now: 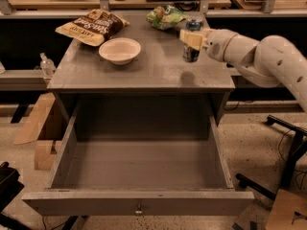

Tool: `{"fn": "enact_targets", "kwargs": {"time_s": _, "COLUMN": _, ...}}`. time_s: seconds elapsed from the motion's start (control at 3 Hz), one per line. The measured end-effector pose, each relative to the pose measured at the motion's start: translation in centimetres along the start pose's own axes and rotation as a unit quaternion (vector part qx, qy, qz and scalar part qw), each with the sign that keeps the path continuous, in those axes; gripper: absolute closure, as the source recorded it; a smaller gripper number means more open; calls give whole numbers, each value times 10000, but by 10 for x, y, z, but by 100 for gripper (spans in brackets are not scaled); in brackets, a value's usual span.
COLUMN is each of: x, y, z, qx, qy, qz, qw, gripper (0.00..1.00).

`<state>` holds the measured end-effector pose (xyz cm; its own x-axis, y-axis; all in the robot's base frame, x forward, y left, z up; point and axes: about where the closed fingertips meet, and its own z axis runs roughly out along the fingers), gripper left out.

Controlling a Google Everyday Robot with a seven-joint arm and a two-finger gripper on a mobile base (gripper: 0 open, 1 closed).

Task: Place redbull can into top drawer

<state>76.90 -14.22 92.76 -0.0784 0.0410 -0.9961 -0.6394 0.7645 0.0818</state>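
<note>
The redbull can (191,51) is a slim blue-and-silver can held upright over the right rear of the grey table top (144,73). It hangs slightly above the surface, with its shadow below it. My gripper (192,37) comes in from the right on a white arm and is shut on the can's upper half. The top drawer (144,166) is pulled fully out toward the front and is empty inside. Its small metal knob (139,209) is at front centre.
On the table top stand a white bowl (120,49), a brown chip bag (91,27) at the back left and a green bag (165,17) at the back. A clear pump bottle (46,65) stands on a left shelf. Cardboard (36,128) lies left; a black stand (283,143) is right.
</note>
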Motion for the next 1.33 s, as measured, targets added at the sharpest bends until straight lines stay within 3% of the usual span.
{"fn": "enact_targets", "kwargs": {"time_s": 0.33, "x": -29, "y": 38, "z": -30, "qx": -239, "qy": -127, "qz": -153, "qw": 9995, "gripper": 100}}
{"fn": "enact_targets", "kwargs": {"time_s": 0.67, "x": -16, "y": 111, "z": -71, "qx": -624, "qy": -172, "qz": -99, "qw": 9979, "gripper": 100}}
{"fn": "enact_targets", "kwargs": {"time_s": 1.0, "x": 6, "y": 161, "z": -82, "qx": -943, "qy": -76, "qz": -42, "qw": 9955, "gripper": 100}}
{"fn": "enact_targets", "kwargs": {"time_s": 1.33, "x": 31, "y": 218, "z": -72, "qx": -1494, "qy": -55, "qz": 13, "qw": 9888, "gripper": 100}}
